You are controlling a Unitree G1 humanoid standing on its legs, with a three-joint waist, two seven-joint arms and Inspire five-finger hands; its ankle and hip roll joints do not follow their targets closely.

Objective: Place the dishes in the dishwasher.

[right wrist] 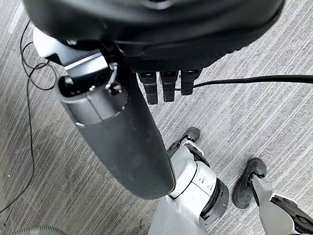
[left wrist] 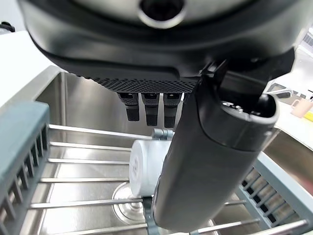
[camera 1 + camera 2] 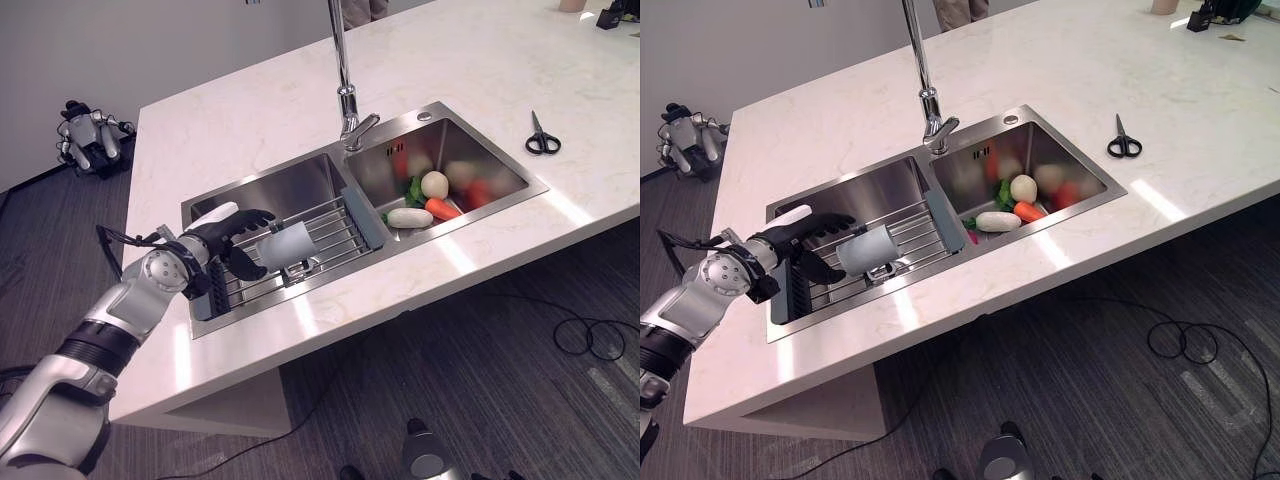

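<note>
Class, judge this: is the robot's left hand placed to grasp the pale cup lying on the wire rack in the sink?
Probably yes: the left hand is open right beside the pale cup on the wire rack, nothing between them.

A double sink (image 3: 330, 165) is set in the bench (image 3: 250, 110). In its nine o'clock basin a rack (image 3: 330, 235) carries a cup (image 3: 287, 246) lying on its side, the left hand (image 3: 232, 240) at the cup's nine o'clock. Vegetables (image 3: 425, 198) lie in the three o'clock basin; the faucet (image 3: 345, 90) stands at twelve, and scissors (image 3: 542, 136) lie on the bench at three.
</note>
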